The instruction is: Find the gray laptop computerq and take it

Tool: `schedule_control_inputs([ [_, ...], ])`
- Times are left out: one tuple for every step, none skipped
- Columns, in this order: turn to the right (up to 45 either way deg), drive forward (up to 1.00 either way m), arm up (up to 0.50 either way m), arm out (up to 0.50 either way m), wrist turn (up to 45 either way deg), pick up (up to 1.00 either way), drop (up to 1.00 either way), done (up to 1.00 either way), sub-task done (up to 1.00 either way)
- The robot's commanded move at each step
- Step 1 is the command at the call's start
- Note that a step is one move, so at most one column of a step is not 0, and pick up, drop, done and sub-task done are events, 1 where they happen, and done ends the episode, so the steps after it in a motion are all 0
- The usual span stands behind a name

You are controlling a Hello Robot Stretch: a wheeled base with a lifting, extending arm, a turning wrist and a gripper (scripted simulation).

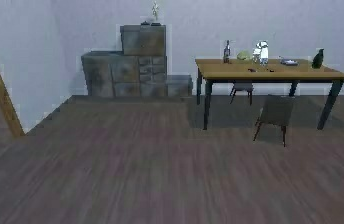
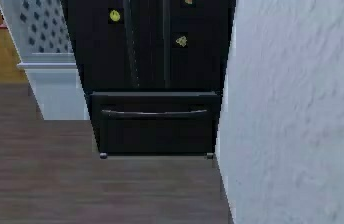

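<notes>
Search step: we list a wooden surface point(image 1: 225, 70) bearing bottles point(image 1: 227, 52), stacked gray cabinets point(image 1: 130, 68), a black fridge point(image 2: 155, 70); where the gray laptop lies and how the fingers stand, we cannot tell; next, we judge, approach the surface.

Nothing you can make out here has the shape and colour to be called the gray laptop with any certainty. The closest match is a low, flat, grayish thing point(image 1: 290, 62) lying on the wooden table point(image 1: 230, 70) at the forward view's right. It sits toward the table's far edge, between a small white thing point(image 1: 262, 52) and a dark green bottle point(image 1: 318, 58). It is too small for you to tell whether it is a laptop or a dish. Farther left on the same table stand a dark bottle point(image 1: 227, 52) and a greenish lump point(image 1: 244, 57).
</notes>
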Motion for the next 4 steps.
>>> schedule_control_inputs([
  [-18.0,0.00,0.00,0.00,0.0,0.00,0.00,0.00,0.00],
  [0.0,1.00,0.00,0.00,0.0,0.00,0.00,0.00,0.00],
  [-27.0,0.00,0.00,0.00,0.0,0.00,0.00,0.00,0.00],
  [0.0,0.05,0.00,0.00,0.0,0.00,0.00,0.00,0.00],
])
